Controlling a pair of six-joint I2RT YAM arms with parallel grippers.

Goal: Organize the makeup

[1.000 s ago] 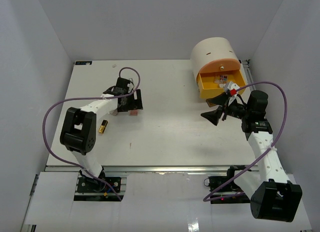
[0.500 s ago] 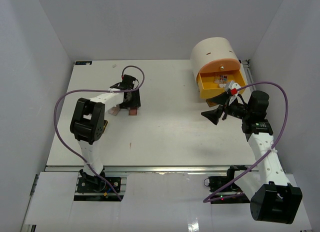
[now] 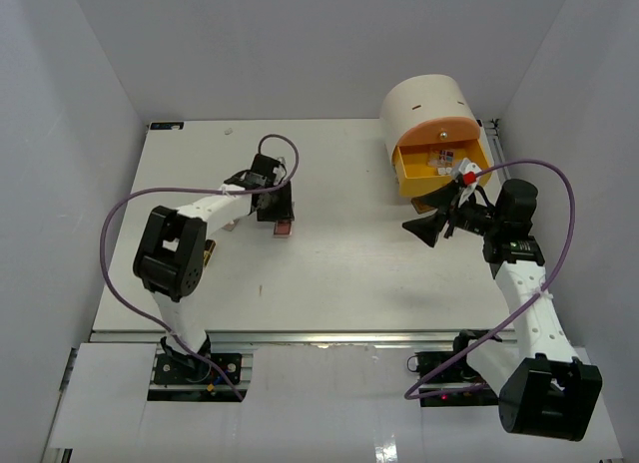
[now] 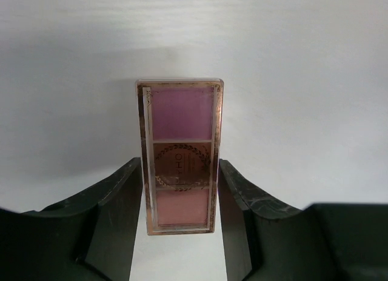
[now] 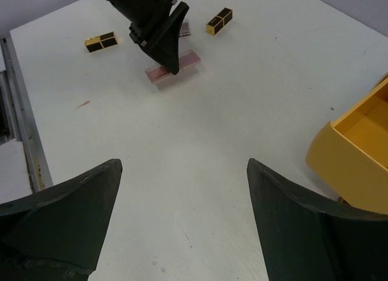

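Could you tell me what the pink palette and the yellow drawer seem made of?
The pink palette looks like clear glossy plastic with a metallic rose-gold frame: its edges glint and the pans show through. The yellow drawer seems matte plastic, evenly coloured; painted wood is possible.

Palette (image 4: 182,120) just above table (image 3: 349,273), left half, between fingers of my left gripper (image 4: 180,172), one finger against each long side. Two lipstick tubes on table left of palette: one (image 5: 100,42) toward near edge, other (image 5: 219,20) farther back. Drawer unit (image 3: 429,104) at far right corner. Open drawer (image 3: 469,164) juts toward me, small items (image 3: 439,162) inside. My right gripper (image 3: 436,222) just before drawer, above table.
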